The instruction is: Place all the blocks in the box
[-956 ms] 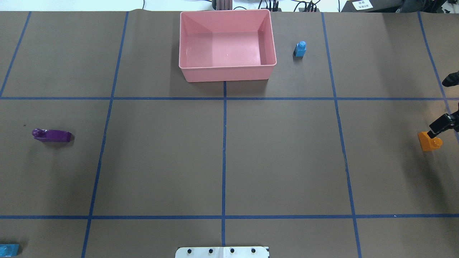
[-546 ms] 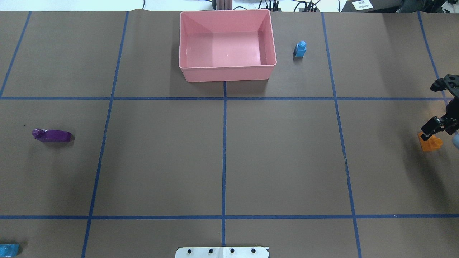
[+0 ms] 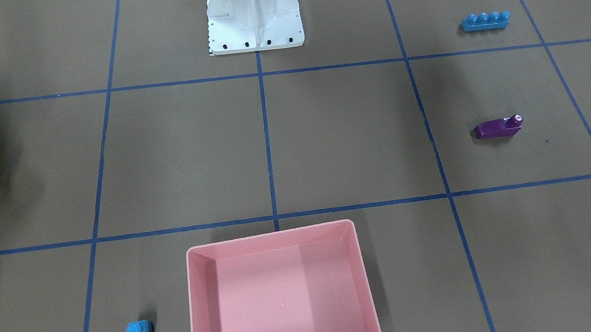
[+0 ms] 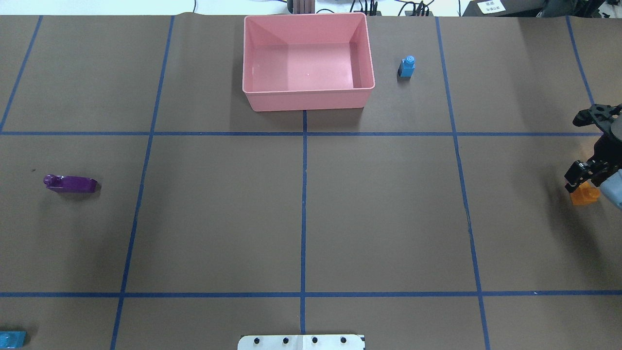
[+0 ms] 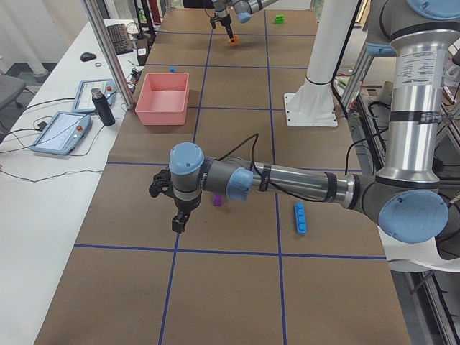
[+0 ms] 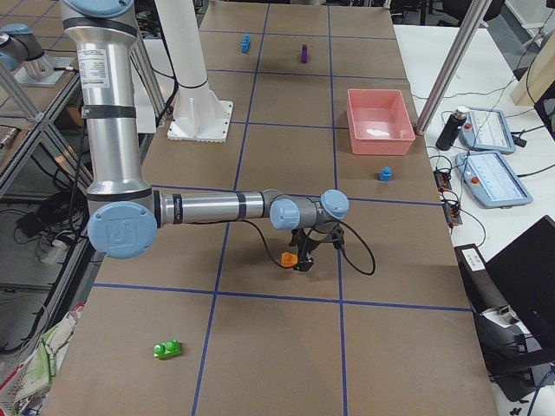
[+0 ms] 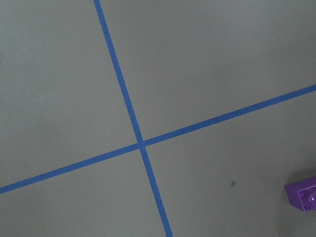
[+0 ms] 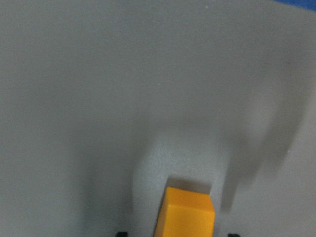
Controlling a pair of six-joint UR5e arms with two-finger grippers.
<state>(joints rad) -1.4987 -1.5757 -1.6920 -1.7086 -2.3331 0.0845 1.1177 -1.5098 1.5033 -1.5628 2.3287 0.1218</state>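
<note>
The orange sloped block sits on the table at the far right. My right gripper is low over it and open. In the right wrist view the block lies between the two jaws with a gap on each side. The pink box is empty at the far middle, with the small blue block to its right. The purple block and the long blue block lie on the left side. The green block lies beyond the orange one. My left gripper hangs near the purple block; I cannot tell its state.
The white robot base stands at the near middle edge. Blue tape lines divide the brown table cover into squares. Operator tablets and a dark bottle sit beyond the box side of the table.
My right gripper has moved left, further into the overhead view and over the orange block. The orange block has stayed about where it was. The other blocks have not moved.
</note>
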